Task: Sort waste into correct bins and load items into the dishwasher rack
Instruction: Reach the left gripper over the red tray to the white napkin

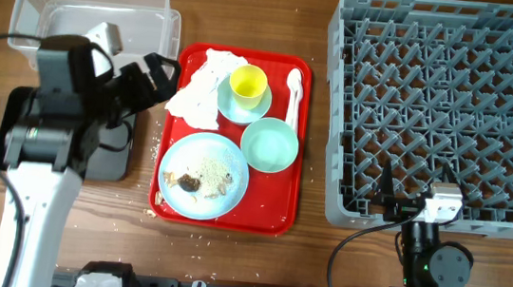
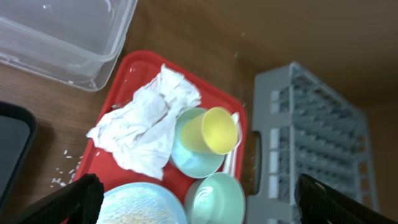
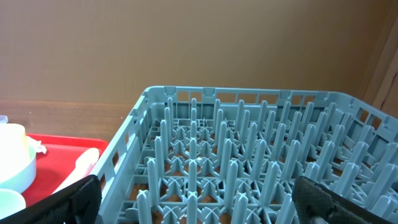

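Note:
The crumpled white napkin (image 1: 203, 88) lies at the back left of the red serving tray (image 1: 225, 219). The yellow cup (image 1: 248, 82) stands on the light blue saucer (image 1: 231, 109). The mint-green bowl (image 1: 269, 146), the white spoon (image 1: 293, 92) and the larger blue plate (image 1: 204, 174) with rice crumbs and brown lumps are also on the tray. My left gripper (image 1: 157, 74) is open and empty, above the tray's left edge by the napkin (image 2: 146, 127). My right gripper (image 1: 401, 205) is open and empty at the front edge of the grey dishwasher rack (image 1: 446, 111).
The clear tub (image 1: 98, 12) stands at the back left. The black tray (image 1: 112, 152) lies in front of it, partly hidden under my left arm. White crumbs lie on the wood beside the red tray. The rack (image 3: 249, 162) fills the right wrist view.

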Motion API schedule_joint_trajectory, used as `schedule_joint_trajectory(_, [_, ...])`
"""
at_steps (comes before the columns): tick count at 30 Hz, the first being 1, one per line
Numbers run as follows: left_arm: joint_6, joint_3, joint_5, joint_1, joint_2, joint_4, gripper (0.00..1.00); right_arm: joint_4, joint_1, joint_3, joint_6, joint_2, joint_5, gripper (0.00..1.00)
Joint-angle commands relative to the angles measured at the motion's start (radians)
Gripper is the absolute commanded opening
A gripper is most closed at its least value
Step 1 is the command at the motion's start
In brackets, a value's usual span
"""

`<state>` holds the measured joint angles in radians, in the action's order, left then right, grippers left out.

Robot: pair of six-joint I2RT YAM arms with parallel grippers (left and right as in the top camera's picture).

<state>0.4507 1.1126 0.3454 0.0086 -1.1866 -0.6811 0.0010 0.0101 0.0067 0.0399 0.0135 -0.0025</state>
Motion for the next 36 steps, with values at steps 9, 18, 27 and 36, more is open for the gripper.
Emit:
schedule_joint_trajectory(9, [-0.103,0.194,-0.356,-0.203,-0.377,-0.042,1.0,0.006,-0.004,-0.002,0.012,-0.004,0.001,1.0])
schedule_joint_trajectory(18, [-0.107,0.168,-0.309,-0.215,-0.429,-0.101,0.73,0.006,-0.004,-0.002,0.012,-0.004,0.001,1.0])
schedule_joint_trajectory(27, [-0.106,0.149,-0.312,-0.253,-0.571,-0.053,0.6,0.006,-0.004,-0.002,0.012,-0.004,0.001,1.0])
schedule_joint_trajectory(36, [-0.107,0.148,-0.313,-0.254,-0.684,-0.059,0.56,0.006,-0.004,-0.002,0.012,-0.004,0.001,1.0])
